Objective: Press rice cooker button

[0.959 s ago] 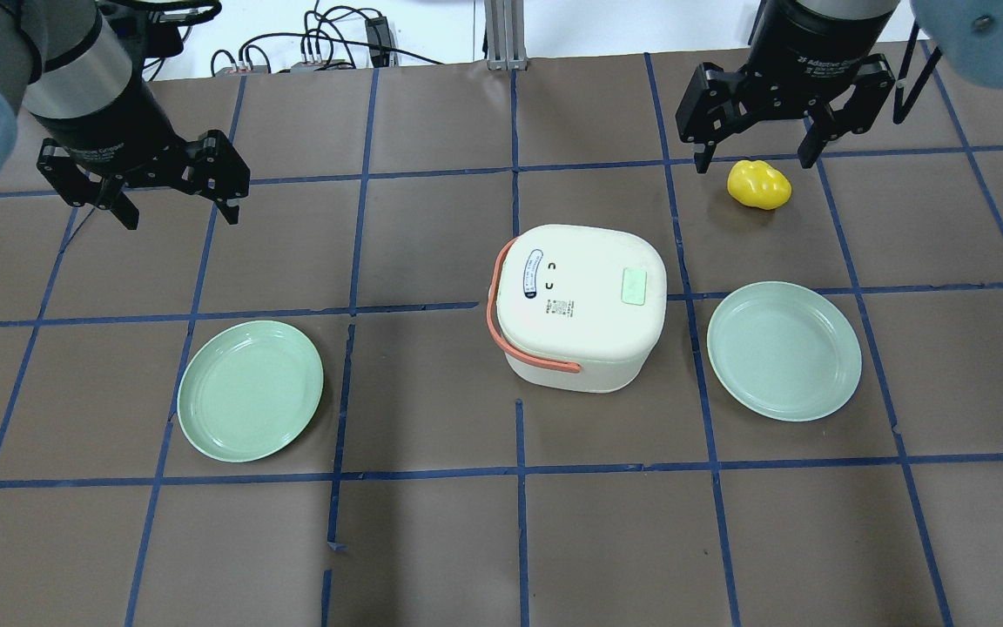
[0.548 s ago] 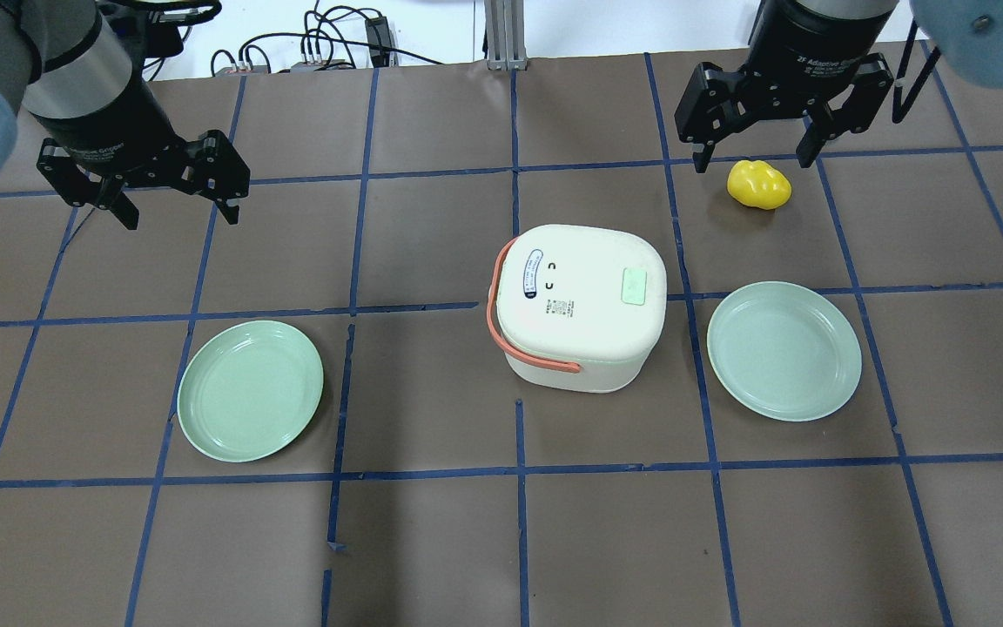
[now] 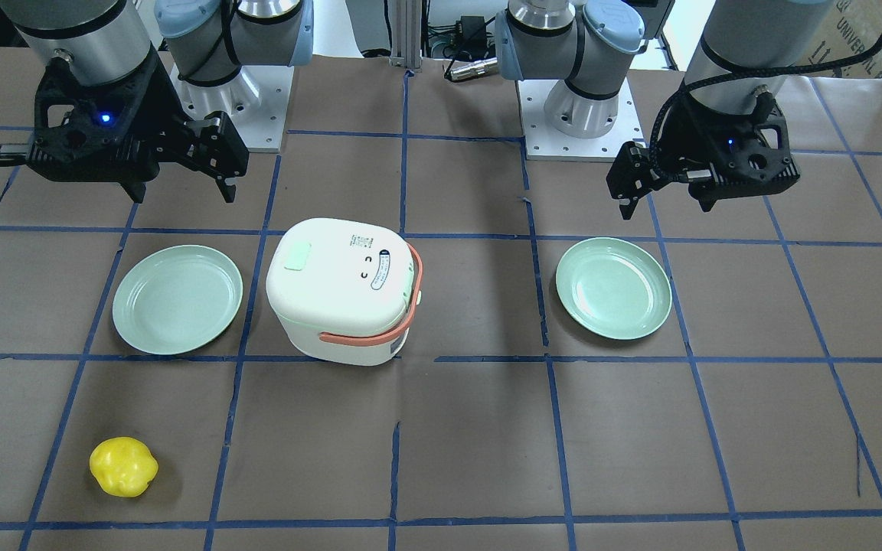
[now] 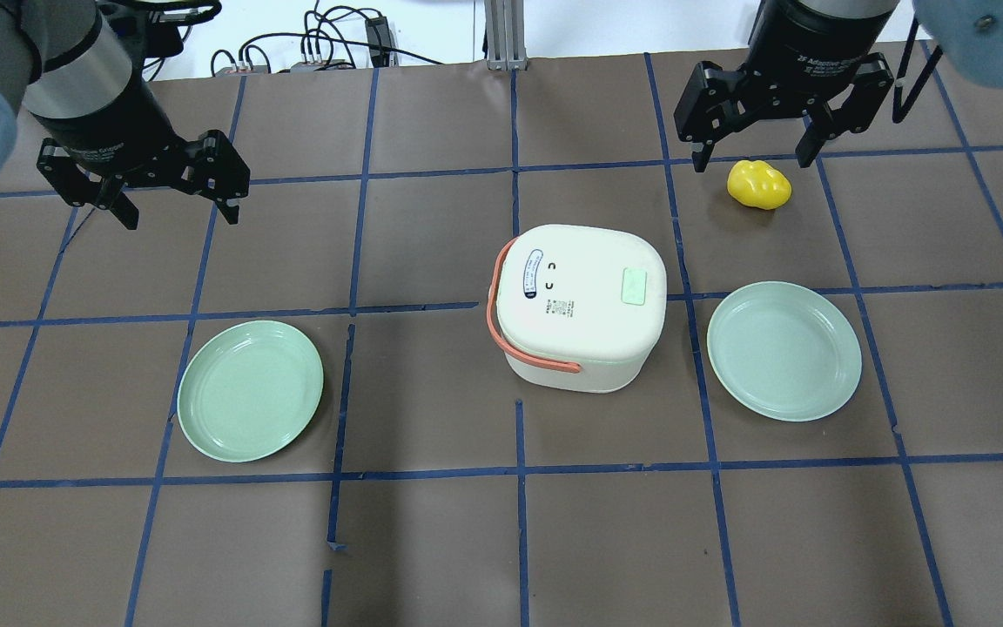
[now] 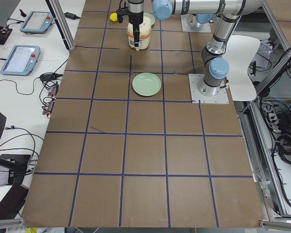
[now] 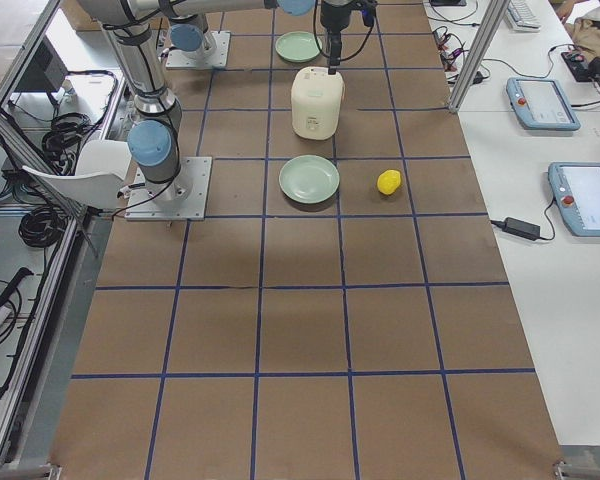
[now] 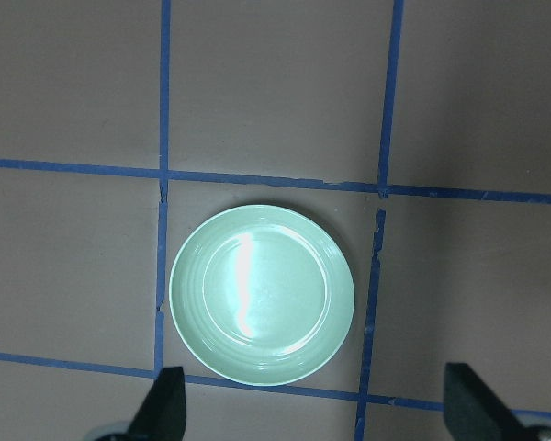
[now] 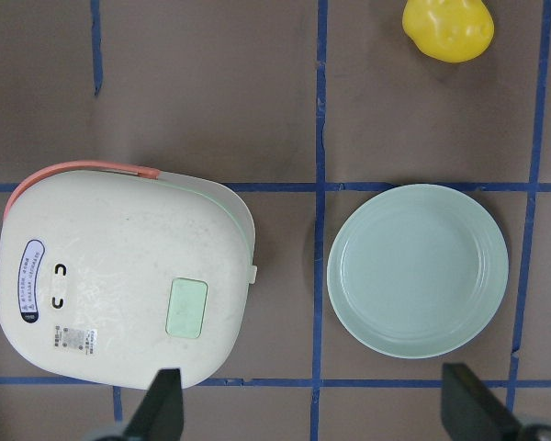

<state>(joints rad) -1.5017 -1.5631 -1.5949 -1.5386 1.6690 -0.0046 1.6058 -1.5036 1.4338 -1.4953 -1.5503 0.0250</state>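
Barely any change over the last second: right tool (image 4: 753, 161) stays still, released and empty, left tool (image 4: 181, 218) stays released at far left, so the rice cooker (image 4: 580, 305) mid-desk (image 4: 432, 540) has its green lid button (image 4: 634, 286) still unpressed.

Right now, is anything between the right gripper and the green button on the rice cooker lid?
Nothing visible. The right gripper hangs open above the table, and the button faces up, uncovered. The green plate and yellow object lie on the table, off that path.
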